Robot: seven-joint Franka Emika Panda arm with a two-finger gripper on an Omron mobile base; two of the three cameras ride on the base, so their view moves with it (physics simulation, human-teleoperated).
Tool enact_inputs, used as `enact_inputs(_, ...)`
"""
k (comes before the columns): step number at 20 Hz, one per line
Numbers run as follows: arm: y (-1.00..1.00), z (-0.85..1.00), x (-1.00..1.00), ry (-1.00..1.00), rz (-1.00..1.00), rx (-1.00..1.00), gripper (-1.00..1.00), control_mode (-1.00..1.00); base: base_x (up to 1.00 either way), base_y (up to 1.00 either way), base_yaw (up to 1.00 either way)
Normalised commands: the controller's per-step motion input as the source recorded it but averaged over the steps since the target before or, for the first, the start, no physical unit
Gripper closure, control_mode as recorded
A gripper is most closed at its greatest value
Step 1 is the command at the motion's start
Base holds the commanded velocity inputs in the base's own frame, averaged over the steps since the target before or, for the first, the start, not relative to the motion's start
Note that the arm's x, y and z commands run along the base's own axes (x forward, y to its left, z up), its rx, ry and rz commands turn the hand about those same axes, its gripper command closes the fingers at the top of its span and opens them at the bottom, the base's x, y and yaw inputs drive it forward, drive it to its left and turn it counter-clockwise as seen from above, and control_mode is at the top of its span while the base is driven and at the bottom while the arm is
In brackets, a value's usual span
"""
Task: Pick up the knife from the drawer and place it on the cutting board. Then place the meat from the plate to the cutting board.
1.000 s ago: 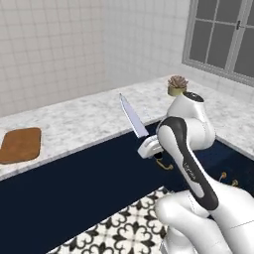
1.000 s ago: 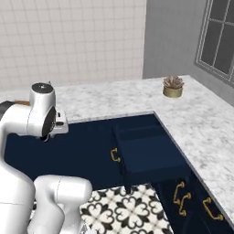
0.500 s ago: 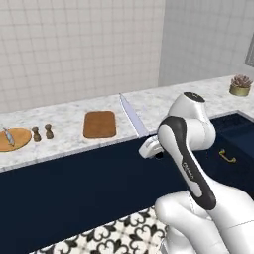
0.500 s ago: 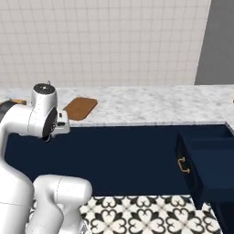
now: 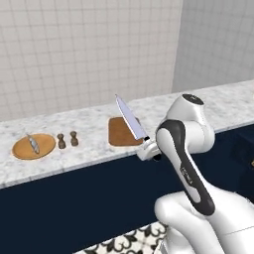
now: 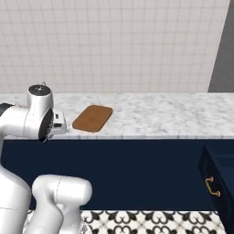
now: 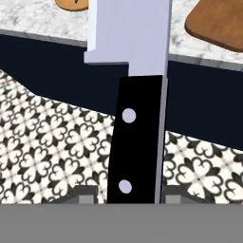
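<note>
My gripper [image 5: 149, 148] is shut on the black handle of the knife [image 5: 131, 119], whose silver blade points up and to the left in front of the counter. In the hand view the knife [image 7: 136, 142] runs straight up between my fingertips [image 7: 85, 195]. Just behind the blade, the brown cutting board [image 5: 122, 132] lies on the marble counter; it also shows as the cutting board [image 6: 93, 118] and the cutting board [image 7: 219, 22]. Far left sits the round plate [image 5: 22, 150] with the pale meat [image 5: 33, 144] on it. The navy drawer [image 6: 220, 176] stands open at the far right.
Two small dark shakers [image 5: 67, 140] stand on the counter between plate and board. Navy cabinet fronts [image 5: 74, 198] run below the marble counter [image 6: 164, 116]. A patterned tile floor [image 7: 42, 142] lies under the hand. Tiled wall behind.
The base has driven left along the counter, so the whole scene slid right: board and plate are now nearer the middle, the drawer is at the edge. The knife stays gripped.
</note>
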Motion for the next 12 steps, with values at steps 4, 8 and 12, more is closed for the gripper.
enact_inputs(4,0.0,0.0,0.0,0.0,0.0,0.0,1.0,1.0,0.41,0.34,0.04)
enact_inputs(8,0.0,0.0,0.0,0.0,0.0,0.0,1.0,1.0,0.28,0.42,0.22)
enact_inputs(12,0.0,0.0,0.0,0.0,0.0,0.0,1.0,1.0,0.23,0.14,0.26)
